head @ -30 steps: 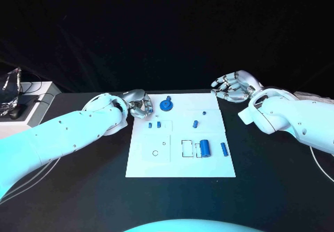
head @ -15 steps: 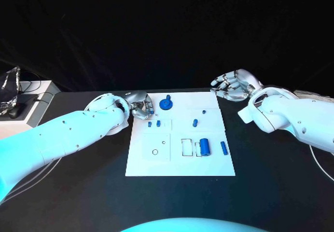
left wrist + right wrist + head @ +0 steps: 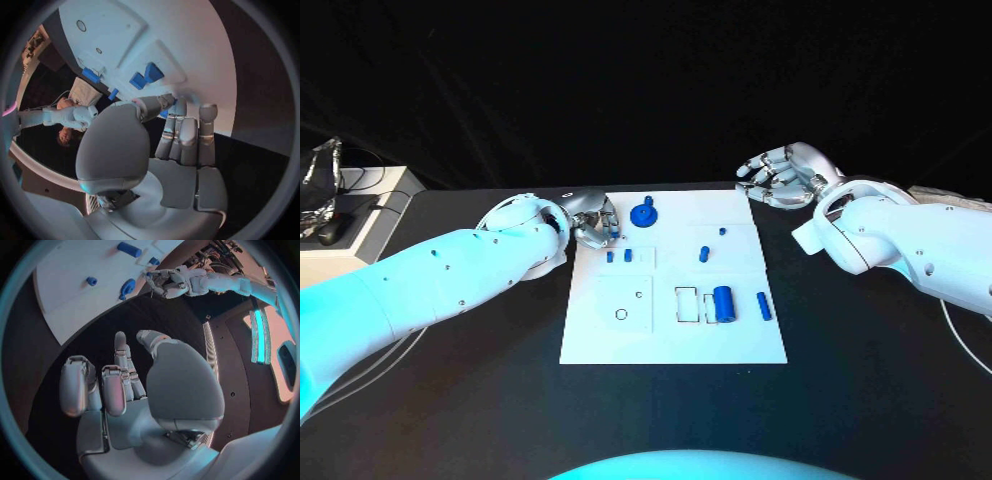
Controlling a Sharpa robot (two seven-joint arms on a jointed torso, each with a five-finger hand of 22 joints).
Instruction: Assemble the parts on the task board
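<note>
Left hand lining up on the far-left corner of the board, right hand idle

Head view: left hand [image 3: 593,222] hovers at the white board [image 3: 675,340] beside the round blue part [image 3: 643,214]; right hand [image 3: 783,177] sits off the board's far right corner, fingers loosely curled, holding nothing. Left wrist view: fingers [image 3: 184,135] extended together, thumb bent across, a bit of blue between; can't tell if it's gripped. Right wrist view: empty palm. I'd go slow and come down straight.

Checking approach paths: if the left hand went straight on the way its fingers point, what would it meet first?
Probably the white board just below the fingertips; the left hand points down at it near the board's edge. Height above the board is unclear.
</note>
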